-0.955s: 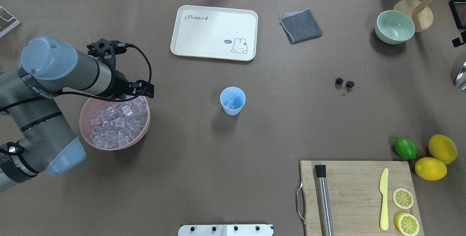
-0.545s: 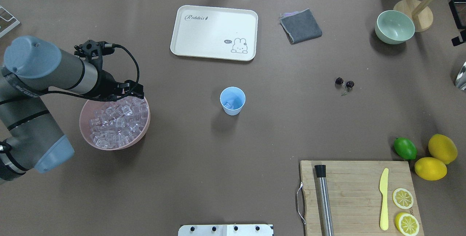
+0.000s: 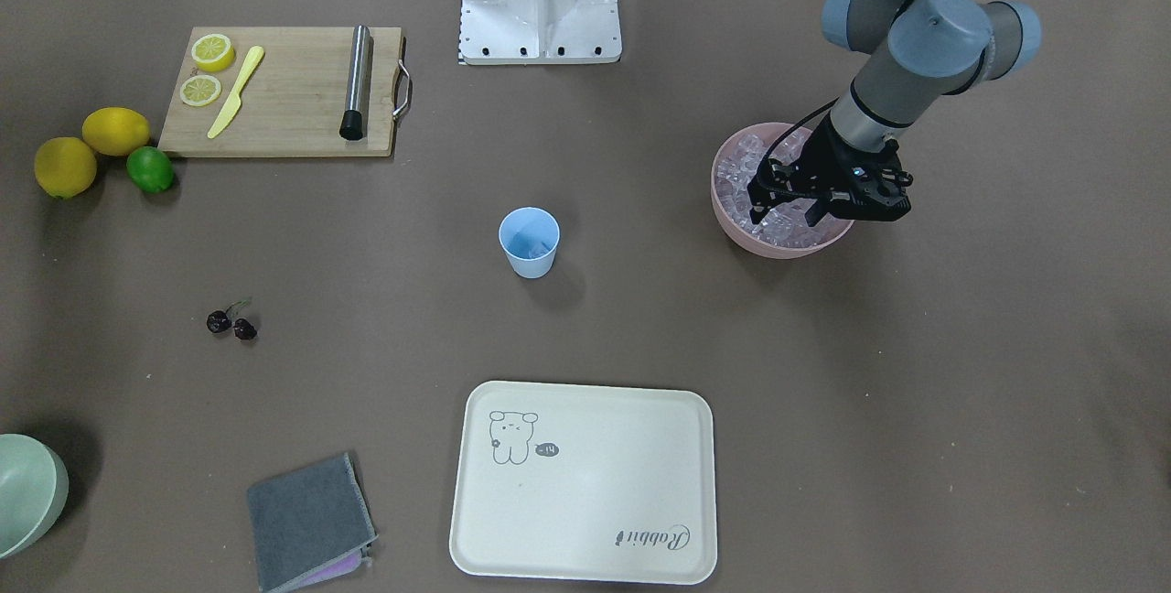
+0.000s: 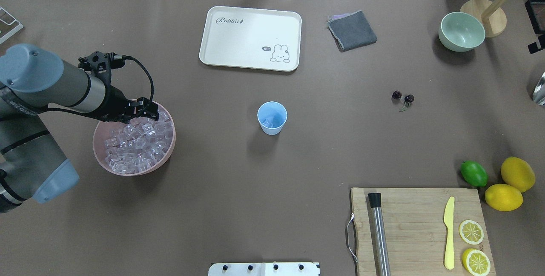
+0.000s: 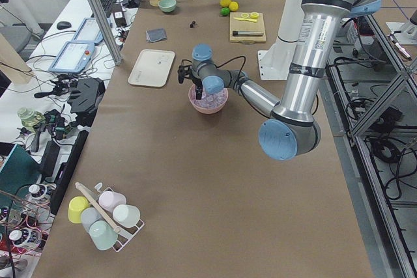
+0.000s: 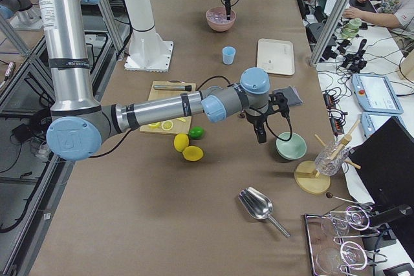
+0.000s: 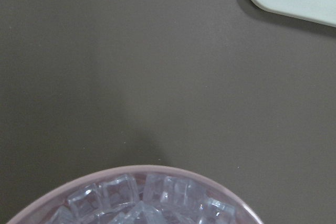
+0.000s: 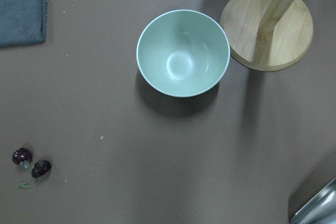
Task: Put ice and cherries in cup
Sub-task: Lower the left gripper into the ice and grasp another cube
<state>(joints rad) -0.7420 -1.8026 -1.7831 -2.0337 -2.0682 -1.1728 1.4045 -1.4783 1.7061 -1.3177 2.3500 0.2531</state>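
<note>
**Left gripper open over the ice bowl; cherries lie on the table**

The left gripper (image 3: 785, 214) hangs over the pink bowl (image 4: 98, 156), above the side of the bowl that is farther from the robot. Its two fingers stand apart and I see nothing between them. The tips are low, at the top of the ice (image 4: 136, 144), but I cannot tell if they touch the cubes. The ice fills this bowl as a heap of clear cubes. The bowl stands well in from the left edge of the table (image 4: 272, 173).

The cup (image 4: 272, 117) stands upright near the middle of the table, well apart from the bowl, and one clear cube lies on its bottom. The cherries (image 4: 403, 98) lie on the bare table toward the right edge, well apart from the cup: two dark fruits joined by thin green stems.

The right gripper (image 6: 261, 135) shows only from the table's end. It hangs above the table between the cherries and the pale green bowl (image 4: 462, 31), and its fingers are wide open.

A cream tray (image 4: 250, 37) and a grey cloth (image 4: 352, 30) lie toward the far edge. A cutting board (image 4: 417, 225) at the near edge, toward the right corner, carries a metal rod (image 4: 379, 233), a yellow knife (image 4: 448, 233) and two lemon slices (image 4: 471, 232). A lime (image 4: 474, 173) and two lemons (image 4: 517, 173) lie just beside the board.
</note>
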